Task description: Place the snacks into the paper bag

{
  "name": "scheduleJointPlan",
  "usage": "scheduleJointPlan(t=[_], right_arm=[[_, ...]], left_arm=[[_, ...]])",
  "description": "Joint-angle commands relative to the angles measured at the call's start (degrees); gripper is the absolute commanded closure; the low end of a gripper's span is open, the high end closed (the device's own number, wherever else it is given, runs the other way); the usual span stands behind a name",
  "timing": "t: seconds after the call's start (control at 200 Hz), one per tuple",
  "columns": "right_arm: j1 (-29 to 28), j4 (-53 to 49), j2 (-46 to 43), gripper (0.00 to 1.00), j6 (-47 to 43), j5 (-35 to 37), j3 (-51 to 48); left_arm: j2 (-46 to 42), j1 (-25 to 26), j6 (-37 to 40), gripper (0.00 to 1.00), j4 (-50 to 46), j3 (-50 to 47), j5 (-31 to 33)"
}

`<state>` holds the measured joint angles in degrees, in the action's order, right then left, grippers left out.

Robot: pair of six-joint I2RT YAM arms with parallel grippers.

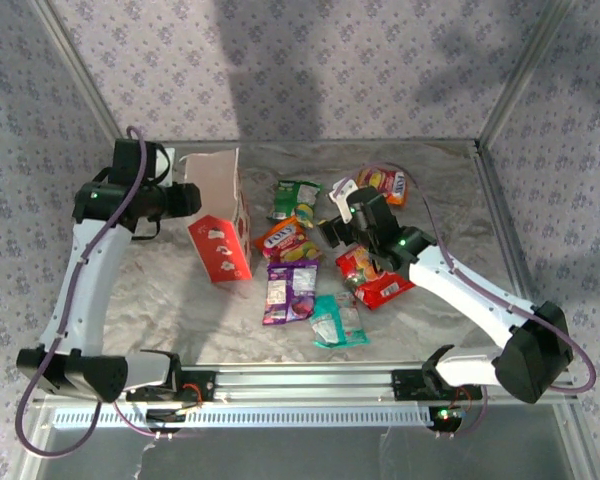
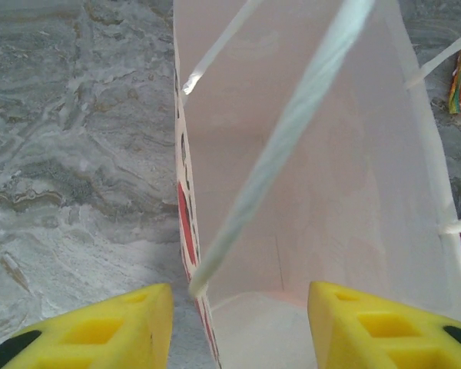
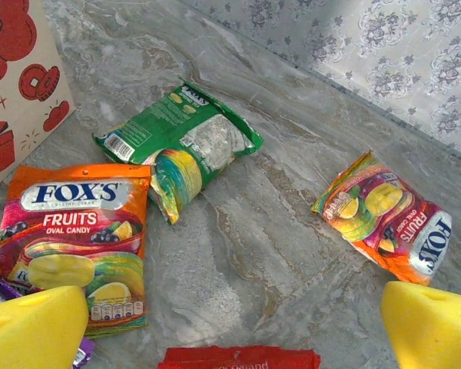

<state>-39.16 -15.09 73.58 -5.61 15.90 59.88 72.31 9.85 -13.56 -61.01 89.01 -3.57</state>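
A robot lab cell, by every sign. Boxed in by metal posts [image 1: 75, 68] at the corners, with flower-print walls [image 1: 330, 60] stretched between as a backdrop. Floored with a marble-look table [image 1: 440, 180], more printed sheet than stone. Fitted at the near edge with a rail [image 1: 310, 380] and a slotted strip [image 1: 280, 416], and with two bolted arms, the left arm [image 1: 80, 270] and the right arm [image 1: 470, 290]. Wired in the open, with a purple cable [image 1: 583, 350] looping off the right arm and a green light [image 1: 402, 238] glowing on it. Staged like a test, with candy packets [image 1: 288, 290] spread flat beside a bag [image 1: 220, 240].
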Motion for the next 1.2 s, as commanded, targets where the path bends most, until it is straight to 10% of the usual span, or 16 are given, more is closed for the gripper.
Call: scheduleJointPlan(t=[0.0,0.395,1.194], right_arm=[[-0.5,-1.2,0.3,0.0,-0.8,2.0,2.4],[-0.9,-1.7,-6.5,0.0,1.3,3.2,2.9],[0.5,-2.2,-8.7,0.0,1.0,3.9,1.7]], left_arm=[[-3.4,-0.3,-1.6,0.49,-0.9,2.5,1.1],[-11.1,-0.3,-9.5,0.43,10.6,-2.3,2.0],[9.1,-1.5,-7.1,0.54,5.2,13.9,5.3]])
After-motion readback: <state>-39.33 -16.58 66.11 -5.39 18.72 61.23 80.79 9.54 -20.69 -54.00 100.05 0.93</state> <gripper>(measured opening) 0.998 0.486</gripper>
